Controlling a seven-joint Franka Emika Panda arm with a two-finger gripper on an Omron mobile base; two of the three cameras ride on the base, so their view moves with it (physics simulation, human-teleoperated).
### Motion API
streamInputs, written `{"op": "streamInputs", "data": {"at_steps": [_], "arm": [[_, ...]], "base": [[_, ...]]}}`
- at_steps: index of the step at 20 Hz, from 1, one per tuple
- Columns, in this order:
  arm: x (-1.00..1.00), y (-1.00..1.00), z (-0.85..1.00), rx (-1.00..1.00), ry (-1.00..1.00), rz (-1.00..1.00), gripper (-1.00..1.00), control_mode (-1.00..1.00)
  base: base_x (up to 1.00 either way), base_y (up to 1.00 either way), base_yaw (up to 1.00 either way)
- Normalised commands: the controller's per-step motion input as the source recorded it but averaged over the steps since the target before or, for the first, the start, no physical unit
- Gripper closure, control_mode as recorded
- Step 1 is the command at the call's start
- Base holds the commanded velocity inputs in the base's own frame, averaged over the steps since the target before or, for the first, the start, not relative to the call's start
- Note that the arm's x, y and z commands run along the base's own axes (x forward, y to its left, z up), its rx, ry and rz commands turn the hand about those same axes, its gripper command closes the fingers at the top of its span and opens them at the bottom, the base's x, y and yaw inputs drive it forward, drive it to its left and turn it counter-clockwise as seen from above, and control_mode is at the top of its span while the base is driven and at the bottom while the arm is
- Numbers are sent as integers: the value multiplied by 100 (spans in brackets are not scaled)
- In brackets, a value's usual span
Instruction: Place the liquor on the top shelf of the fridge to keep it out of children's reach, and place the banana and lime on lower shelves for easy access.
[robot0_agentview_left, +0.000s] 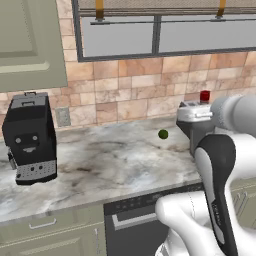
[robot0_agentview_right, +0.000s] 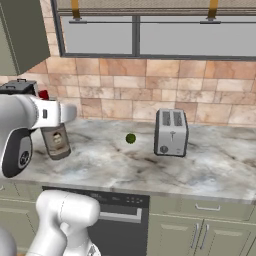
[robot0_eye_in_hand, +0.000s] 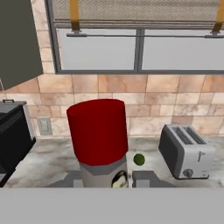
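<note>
The grey-brown, red-capped glass liquor bottle (robot0_agentview_right: 56, 140) is gripped by the nearly closed tool (robot0_eye_in_hand: 112, 178); nothing is shelved, and the small green lime (robot0_agentview_right: 130, 138) is left on the marble tabletop (robot0_agentview_right: 210, 165).

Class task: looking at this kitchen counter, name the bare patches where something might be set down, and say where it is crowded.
Widest bare patch: counter between coffee machine and lime. Another lies right of the toaster. A narrower gap separates lime and toaster. Crowded: around the bottle, where the claw is shut on it.
</note>
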Motion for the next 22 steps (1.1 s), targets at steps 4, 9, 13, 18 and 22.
{"op": "streamInputs", "data": {"at_steps": [4,9,13,18,22], "arm": [[-6,0,24,0,0,0,100,100],[0,0,0,0,0,0,100,100],[0,0,0,0,0,0,100,100],[0,0,0,0,0,0,100,100],[0,0,0,0,0,0,100,100]], "base": [[-5,0,0],[-56,0,0],[-96,0,0],[-100,-11,8],[-90,-20,27]]}}
